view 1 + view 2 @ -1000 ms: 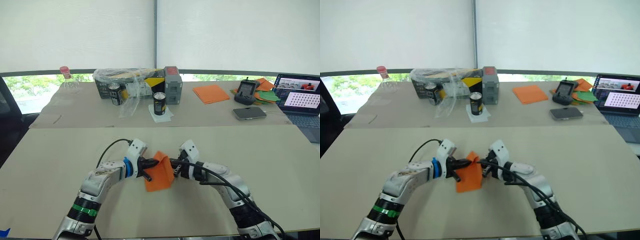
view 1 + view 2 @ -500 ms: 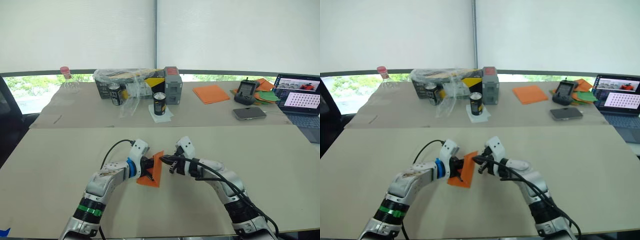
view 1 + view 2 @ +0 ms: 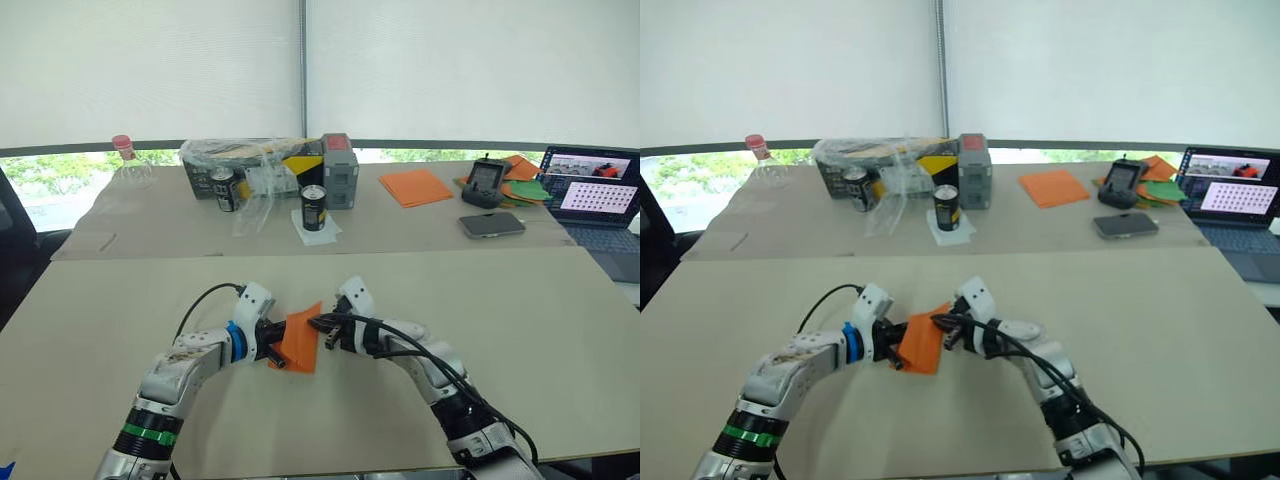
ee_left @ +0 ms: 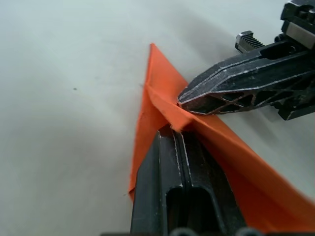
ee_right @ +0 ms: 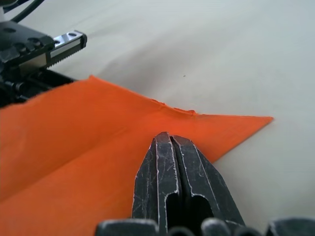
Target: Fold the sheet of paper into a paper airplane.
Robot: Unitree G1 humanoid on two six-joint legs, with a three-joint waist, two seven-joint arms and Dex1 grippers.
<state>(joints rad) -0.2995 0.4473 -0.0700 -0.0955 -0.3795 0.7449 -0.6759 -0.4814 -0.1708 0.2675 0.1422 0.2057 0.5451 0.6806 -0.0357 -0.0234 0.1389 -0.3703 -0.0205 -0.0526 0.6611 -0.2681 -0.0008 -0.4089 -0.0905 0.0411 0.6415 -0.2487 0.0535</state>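
The sheet of paper [image 3: 299, 343] is orange and folded, with a raised crease and one pointed corner [image 4: 152, 49]. It is held just above the near table's middle. My left gripper [image 3: 279, 350] is shut on its left edge [image 4: 172, 132]. My right gripper [image 3: 318, 324] is shut on the creased upper fold from the other side [image 5: 168, 138]. The two sets of fingertips nearly meet across the paper. Whether this fold has the shape of the paper airplane, I cannot tell.
The far table holds a stack of orange sheets [image 3: 420, 186], green paper sheets [image 3: 537, 190], two cans [image 3: 314, 207], a plastic-wrapped box [image 3: 262, 163], a grey box [image 3: 338, 170], a bottle [image 3: 127, 160], a phone [image 3: 491, 224], a controller [image 3: 484, 183] and a laptop [image 3: 592, 202].
The paper has turned from hanging broadside to a narrower, tilted pose. My right gripper has moved left, closer to the left gripper. Both kept their hold, and the camera view shifted slightly.
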